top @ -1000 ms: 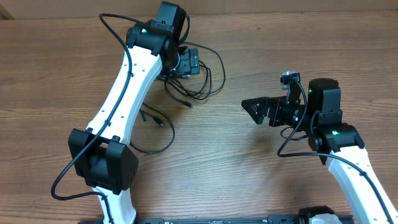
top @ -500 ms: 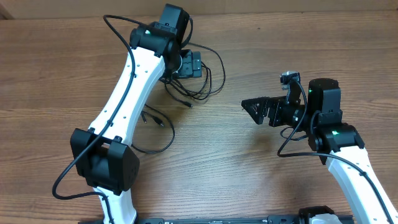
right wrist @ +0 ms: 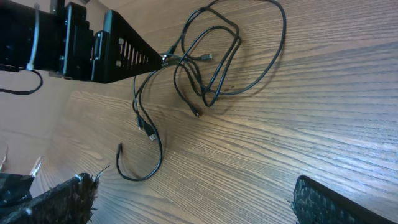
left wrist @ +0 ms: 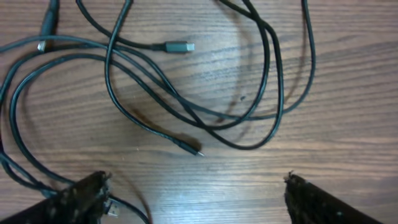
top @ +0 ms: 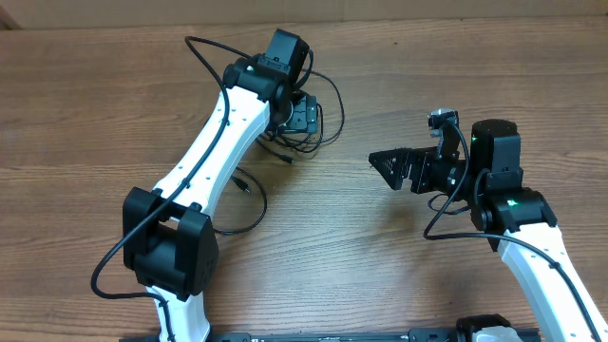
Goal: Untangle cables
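Your left fingers (left wrist: 81,198) hung wide open over looped cables (left wrist: 179,46) on desk (left wrist: 354,93), empty; right fingers (right wrist: 62,198) also wide, empty, well apart.

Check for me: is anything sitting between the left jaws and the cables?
Nothing visible. In the left wrist view the left jaws stand open directly over the cables, with only the bare wooden table between them. One strand runs right beside one finger; whether they touch cannot be told.
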